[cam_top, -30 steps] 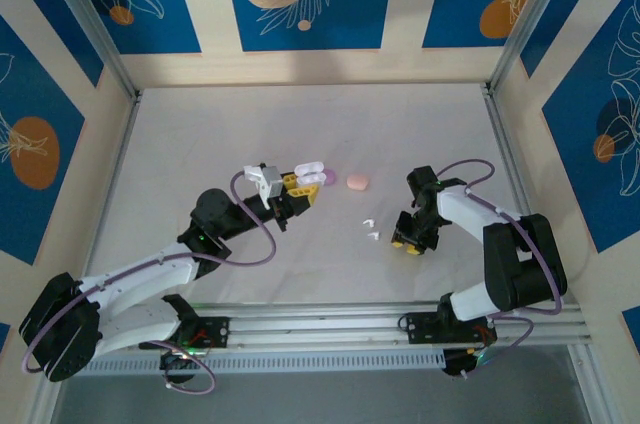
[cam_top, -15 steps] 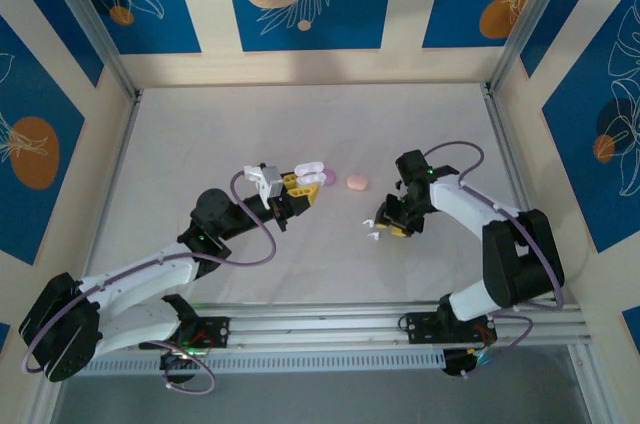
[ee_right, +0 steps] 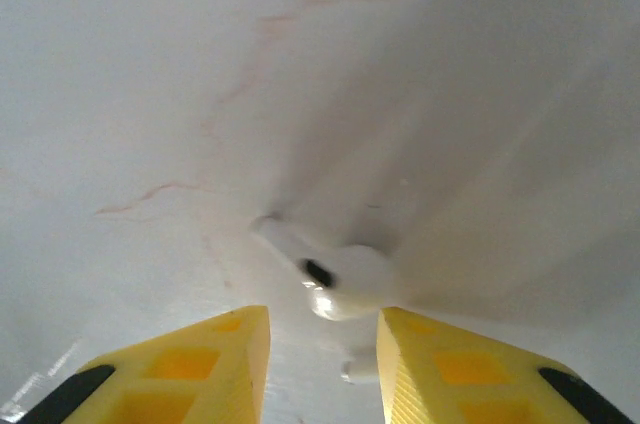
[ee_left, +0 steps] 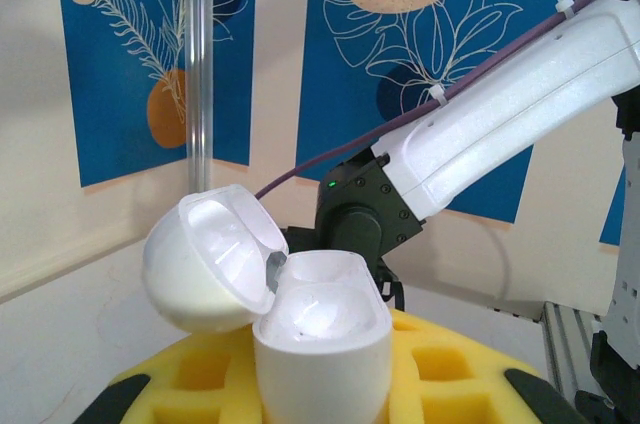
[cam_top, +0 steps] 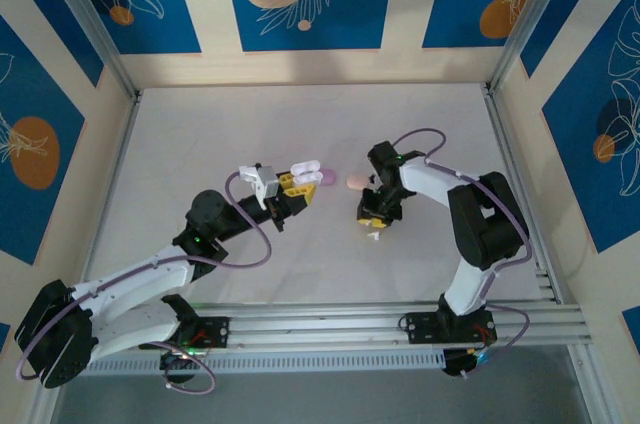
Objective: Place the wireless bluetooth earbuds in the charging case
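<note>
Observe that the left gripper (cam_top: 296,185) is clamped on the body of the glossy white pebble-shaped plastic charging case (ee_left: 320,339). The case stands upright, with its hinged lid swung open toward 10 o'clock in the left wrist view. The right gripper (ee_right: 323,329) points down at the pale table surface (cam_top: 200,144) with its yellow fingers apart, gripping nothing. A tiny white plastic earbud (ee_right: 338,276) lies on the table just beyond the fingertips at 12 o'clock, and in the top view a rounded peach case (cam_top: 357,181) sits at 11 o'clock of that gripper.
</note>
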Tool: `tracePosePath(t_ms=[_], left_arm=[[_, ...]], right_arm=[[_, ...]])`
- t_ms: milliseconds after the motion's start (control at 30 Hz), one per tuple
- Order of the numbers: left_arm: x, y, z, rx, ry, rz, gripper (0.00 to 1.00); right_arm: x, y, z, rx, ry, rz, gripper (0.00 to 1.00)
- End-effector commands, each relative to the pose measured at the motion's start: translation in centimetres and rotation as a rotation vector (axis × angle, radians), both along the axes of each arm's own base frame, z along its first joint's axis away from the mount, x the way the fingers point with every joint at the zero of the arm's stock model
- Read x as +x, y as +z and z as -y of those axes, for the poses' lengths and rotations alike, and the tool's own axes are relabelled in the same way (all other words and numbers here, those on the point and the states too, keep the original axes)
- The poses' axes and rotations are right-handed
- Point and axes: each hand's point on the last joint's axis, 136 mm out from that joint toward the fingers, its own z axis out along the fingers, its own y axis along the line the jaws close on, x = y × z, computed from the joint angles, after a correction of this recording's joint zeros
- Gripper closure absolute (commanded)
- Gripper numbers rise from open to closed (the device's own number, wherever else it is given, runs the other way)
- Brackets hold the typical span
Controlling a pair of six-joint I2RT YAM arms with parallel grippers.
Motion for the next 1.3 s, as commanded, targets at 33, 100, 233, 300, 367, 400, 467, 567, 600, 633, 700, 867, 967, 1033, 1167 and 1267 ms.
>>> tracePosePath(t_ms=[33, 100, 233, 300, 367, 400, 467, 567, 600, 633, 700, 867, 967, 1033, 1167, 1267], left_arm=[[-0.1, 0.6, -0.1, -0.014, 0.007, 0.019, 0.88], [-0.2, 0.6, -0.2, -0.013, 0.008, 0.023, 0.88], [-0.2, 0.6, -0.3, -0.007, 0.014, 0.026, 0.88], [-0.1, 0.4, -0.3, -0.005, 0.021, 0.025, 0.88], [-0.1, 0.3, -0.3, -0.006, 0.023, 0.025, 0.88], [-0.1, 0.3, -0.2, -0.007, 0.019, 0.024, 0.88], [0.0, 0.3, -0.1, -0.009, 0.014, 0.022, 0.88], [0.1, 0.2, 0.1, -0.012, 0.006, 0.018, 0.88], [0.0, 0.2, 0.1, -0.013, 0.004, 0.017, 0.88], [0.0, 0.2, 0.1, -0.012, 0.002, 0.015, 0.88], [0.1, 0.1, 0.1, -0.013, 0.005, 0.012, 0.88], [0.1, 0.3, 0.3, -0.017, -0.002, 0.009, 0.88], [0.1, 0.3, 0.2, -0.016, 0.0, 0.005, 0.88], [0.1, 0.2, 0.3, -0.012, -0.001, 0.003, 0.88], [0.1, 0.2, 0.3, -0.011, 0.001, 0.004, 0.88], [0.2, 0.2, 0.3, -0.01, 0.002, 0.004, 0.88]], right_arm=[[-1.2, 0.0, -1.2, -0.034, 0.144, -0.015, 0.65], [-1.1, 0.2, -0.6, -0.093, 0.145, 0.002, 0.65], [-0.9, 2.4, 1.1, -0.15, 0.052, 0.052, 0.61], [-0.9, 3.7, 1.7, -0.112, -0.026, 0.085, 0.58], [-1.4, 4.1, 2.7, -0.084, -0.133, 0.073, 0.55], [-1.8, 4.0, 2.9, -0.051, -0.19, 0.047, 0.55], [-2.7, 3.8, 2.3, 0.048, -0.255, 0.002, 0.54], [-3.7, 3.9, 0.5, 0.157, -0.269, -0.016, 0.56], [-4.2, 3.7, 0.2, 0.157, -0.265, -0.024, 0.57], [-4.6, 3.6, -0.1, 0.156, -0.256, -0.034, 0.58], [-5.1, 3.0, -0.6, 0.154, -0.235, -0.049, 0.59], [-5.0, 1.1, -0.8, 0.097, -0.225, -0.07, 0.58], [-4.6, 0.3, -0.5, 0.071, -0.227, -0.065, 0.58], [-4.4, -0.3, 0.1, 0.037, -0.231, -0.063, 0.58], [-3.9, -0.7, 1.0, 0.009, -0.245, -0.046, 0.58], [-3.5, -1.1, 1.8, -0.005, -0.255, -0.04, 0.58]])
